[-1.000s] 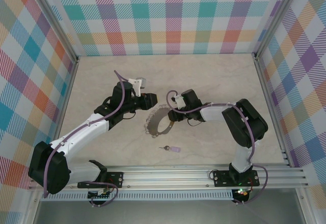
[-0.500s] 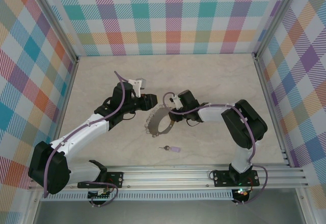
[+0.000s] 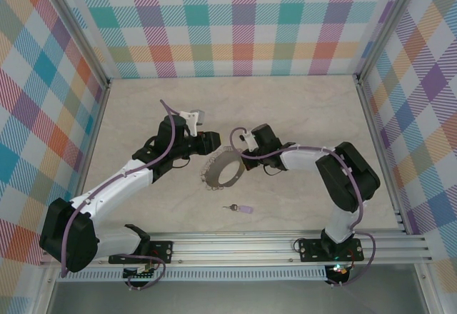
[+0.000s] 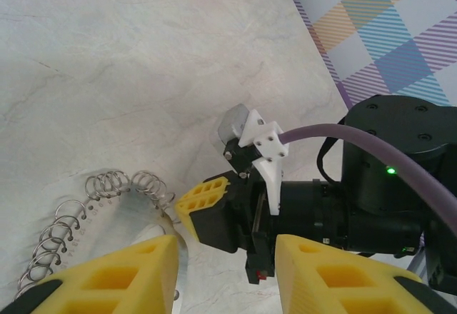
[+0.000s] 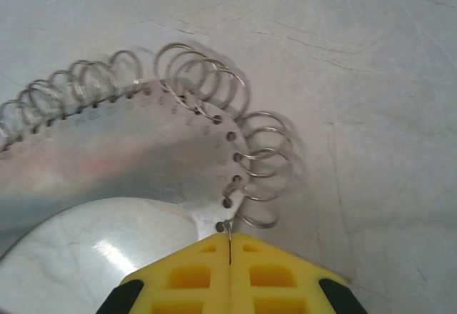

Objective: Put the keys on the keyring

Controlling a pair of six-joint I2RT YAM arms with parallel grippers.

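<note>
Left fingers point(image 4: 121, 275): seen spread apart in the left wrist view, with nothing held between them and nothing touched.
Left gripper point(image 4: 227, 257): poised well above the table point(image 3: 300, 114), at the far left side of the ring point(image 5: 128, 157), facing the right gripper point(image 5: 229, 257).
Right fingers point(image 5: 186, 278): pressed together. One of the ring's small wire loops is caught at the top of the seam between them.
Right grip point: at the ring's far right edge, where the row of wire loops point(image 5: 264, 164) ends.
Ring: found at the middle of the table, between the two grippers and slightly nearer than both. Whether it is lying flat or tipped up at the gripped loop cannot be told.
Loops: strung through small holes along the ring's outer edge. They are crowded and overlapping, so an exact count cannot be given.
Key point(image 3: 230, 207): lying flat on the table, nearer than the ring and apart from it, touched by neither gripper.
Tag point(image 3: 245, 208): pale lilac, joined to the key at its right end.
Count, rings: one.
Count, keys: one.
Count, tags: one.
Count, grippers: two, one open and one closed.
Key on ring: not yet done, since bare table is seen between the two.
</note>
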